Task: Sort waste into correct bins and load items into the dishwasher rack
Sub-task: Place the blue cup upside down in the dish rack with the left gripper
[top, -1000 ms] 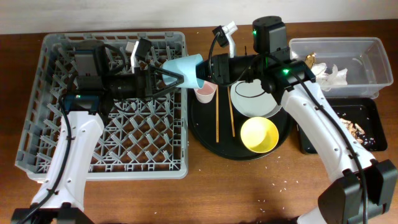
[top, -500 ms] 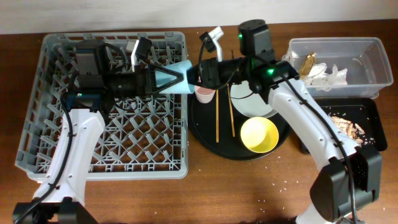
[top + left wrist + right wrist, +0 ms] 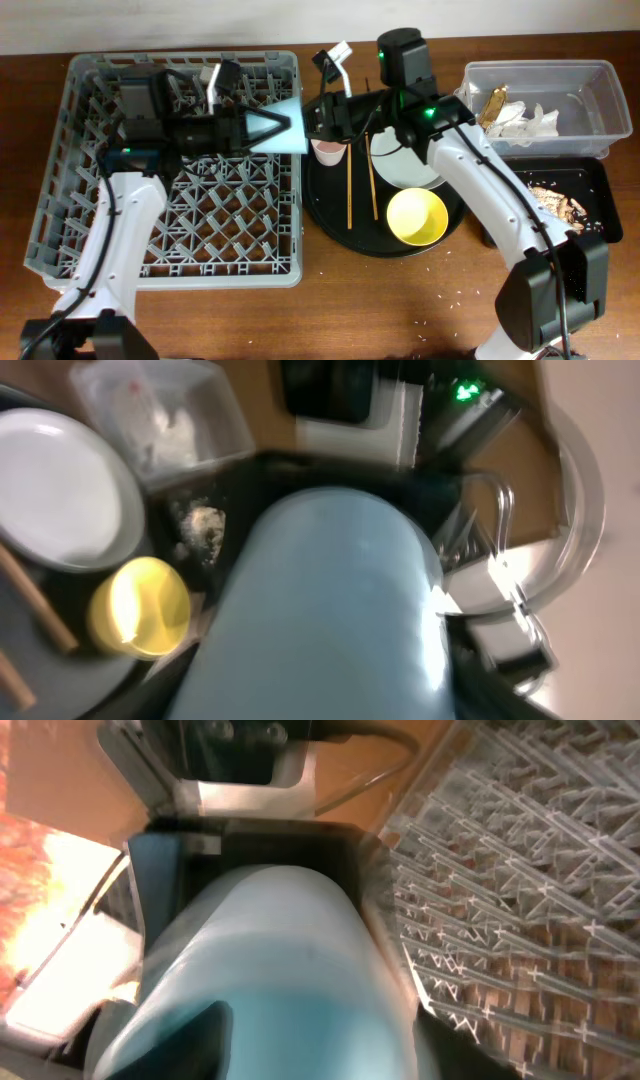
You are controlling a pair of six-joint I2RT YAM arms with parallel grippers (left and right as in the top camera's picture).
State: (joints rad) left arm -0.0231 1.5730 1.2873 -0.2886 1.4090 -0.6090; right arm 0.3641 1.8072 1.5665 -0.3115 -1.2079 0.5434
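A round black tray point(image 3: 335, 215) rests on a brown, possibly wooden, table point(image 3: 400, 310).

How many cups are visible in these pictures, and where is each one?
2. The light-blue cup is held above the dishwasher rack's right edge; the pink cup stands on the round black tray. The arms may hide others.

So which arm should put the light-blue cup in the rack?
Left. The left gripper straddles the light-blue cup at the edge of the dishwasher rack; the right gripper is letting go of its other end from over the round black tray.
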